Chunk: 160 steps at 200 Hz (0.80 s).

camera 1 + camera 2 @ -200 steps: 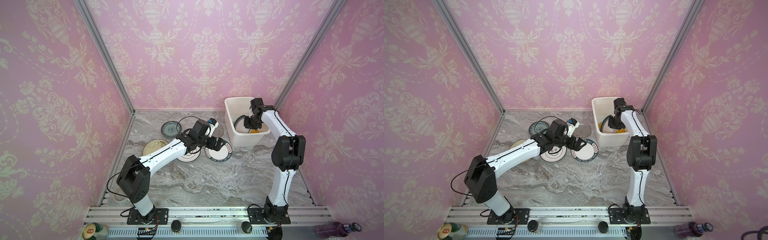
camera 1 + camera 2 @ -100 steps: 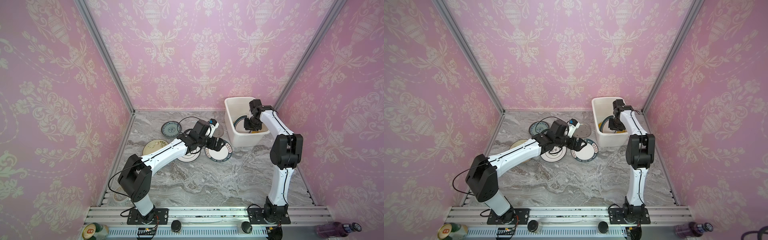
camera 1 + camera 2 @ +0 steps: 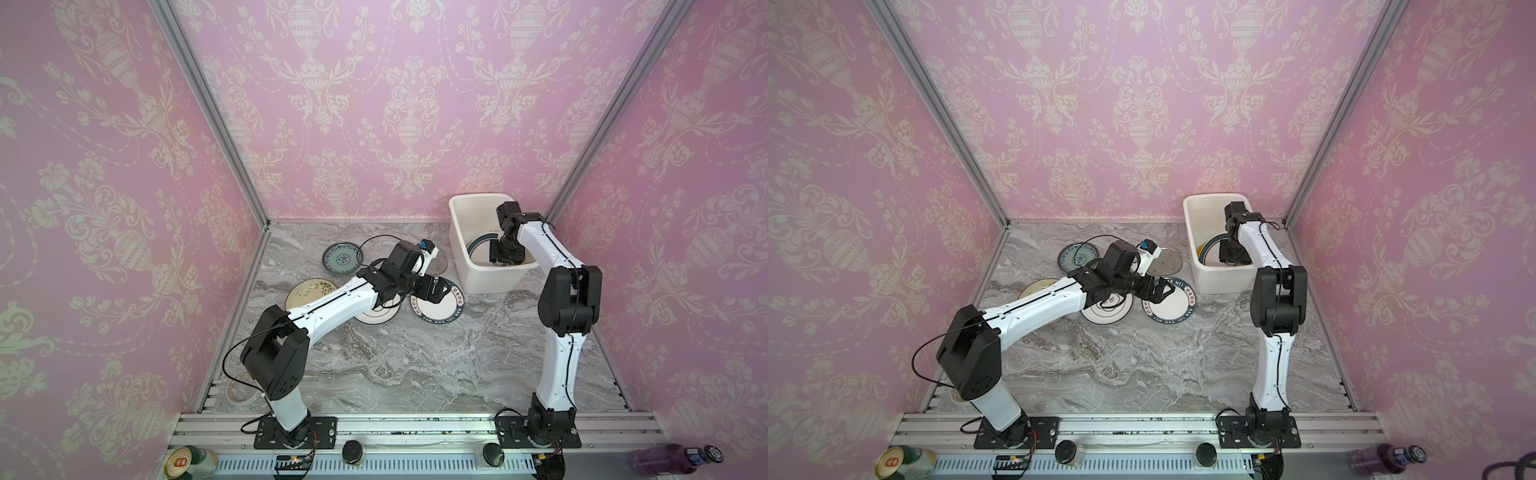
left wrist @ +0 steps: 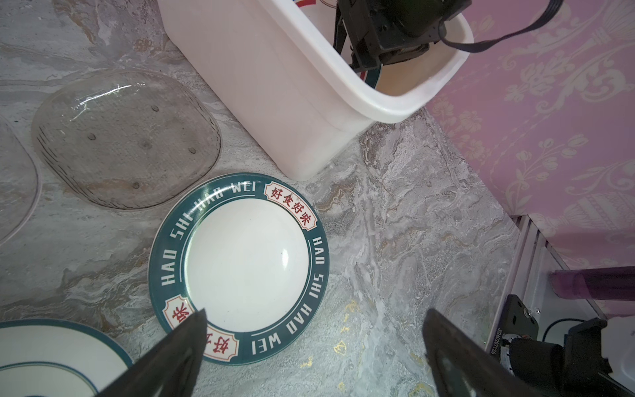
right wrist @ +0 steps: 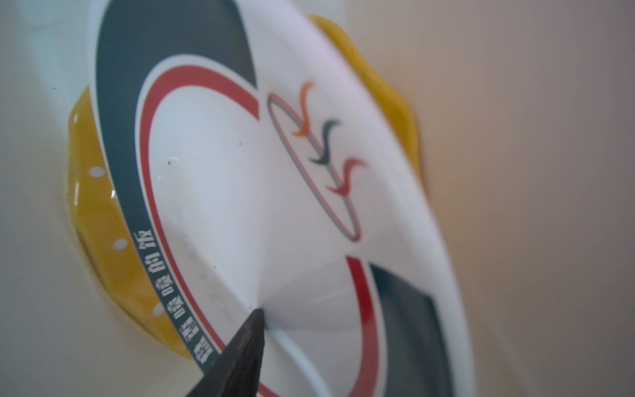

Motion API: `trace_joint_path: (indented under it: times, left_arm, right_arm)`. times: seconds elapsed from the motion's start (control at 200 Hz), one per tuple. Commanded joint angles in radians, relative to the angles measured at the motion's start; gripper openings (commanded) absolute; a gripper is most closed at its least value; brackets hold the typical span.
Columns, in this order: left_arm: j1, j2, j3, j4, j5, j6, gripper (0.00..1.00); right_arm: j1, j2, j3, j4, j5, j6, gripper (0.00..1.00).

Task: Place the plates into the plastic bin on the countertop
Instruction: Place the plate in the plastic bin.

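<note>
Outstretched left gripper [image 4: 314,312], fingers apart, low over plate [image 4: 245,261] at 7 o'clock of bin [image 4: 275,86]; right gripper [image 3: 503,257] down inside bin, opening indiscernible.

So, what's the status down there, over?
Left jaws wide open over green-rimmed plate. Right jaws inside plastic bin, grip unclear; white plate atop orange plate there. Nothing seen in the way.

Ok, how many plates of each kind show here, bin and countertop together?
White dark-rimmed plates: 3
Clear glass plates: 2
Teal patterned plate: 1
Cream floral plate: 1
Orange dotted plate: 1
Total: 8
</note>
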Motion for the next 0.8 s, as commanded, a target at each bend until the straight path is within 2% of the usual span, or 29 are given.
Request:
trace_joint_path:
  times: [0.0, 0.215, 0.46, 0.635, 0.796]
  left_arm:
    - [0.013, 0.022, 0.038, 0.009, 0.017, -0.016, 0.99]
    - [0.023, 0.018, 0.036, 0.010, 0.017, -0.016, 0.99]
    - [0.031, -0.005, 0.027, 0.006, 0.006, -0.009, 0.99]
    - [0.032, -0.058, 0.025, -0.012, -0.037, 0.013, 0.99]
    - [0.033, -0.166, -0.004, -0.026, -0.086, 0.010, 0.99]
  right_arm:
    - [-0.007, 0.022, 0.001, -0.039, 0.073, -0.008, 0.59]
    - [-0.008, 0.024, 0.022, -0.055, 0.092, -0.012, 0.66]
    - [-0.009, -0.002, 0.073, -0.093, 0.110, -0.016, 0.68]
    - [0.000, -0.063, 0.150, -0.149, 0.064, -0.006, 0.70]
    - [0.029, -0.149, 0.222, -0.197, -0.022, -0.008, 0.74]
